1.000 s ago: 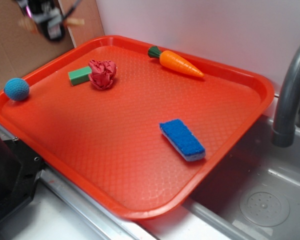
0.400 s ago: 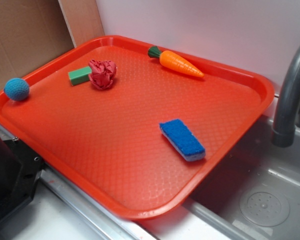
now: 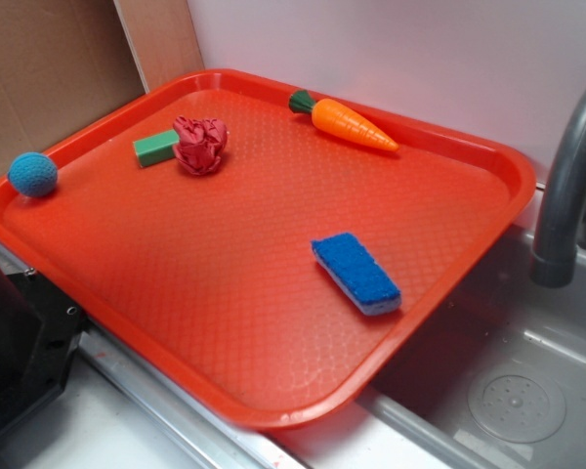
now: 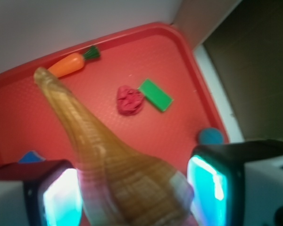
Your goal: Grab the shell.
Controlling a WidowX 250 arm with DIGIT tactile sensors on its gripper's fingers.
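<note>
My pincer (image 4: 132, 197) has the shell (image 4: 108, 160) in its grip. In the wrist view the shell's wide ridged end sits between my two fingers, whose glowing pads (image 4: 207, 188) stand on either side of it, closed only as far as its bulk allows. The right pad appears to touch the shell's flank; on the left the contact is blurred and I cannot tell it for certain. The shell's long tan body tapers away from me to a thin point that lies, in this view, just beside the tip of the carrot (image 4: 70, 64).

I am well above the red tray (image 4: 179, 42). Below me lie the carrot near the far rim, a crumpled red cloth (image 4: 129, 100) with a green block (image 4: 156, 94) just beside it, a blue ball (image 4: 210, 136) at the rim, and a corner of the blue sponge (image 4: 32, 156) peeping past my left finger.

The exterior view shows neither my pincer nor the shell. It shows the tray (image 3: 273, 410) with the carrot (image 3: 347, 122), cloth (image 3: 200, 145), block (image 3: 155, 149), ball (image 3: 32, 174) and sponge (image 3: 356, 273), beside a sink (image 3: 508, 391) and its grey faucet (image 3: 566, 186).
</note>
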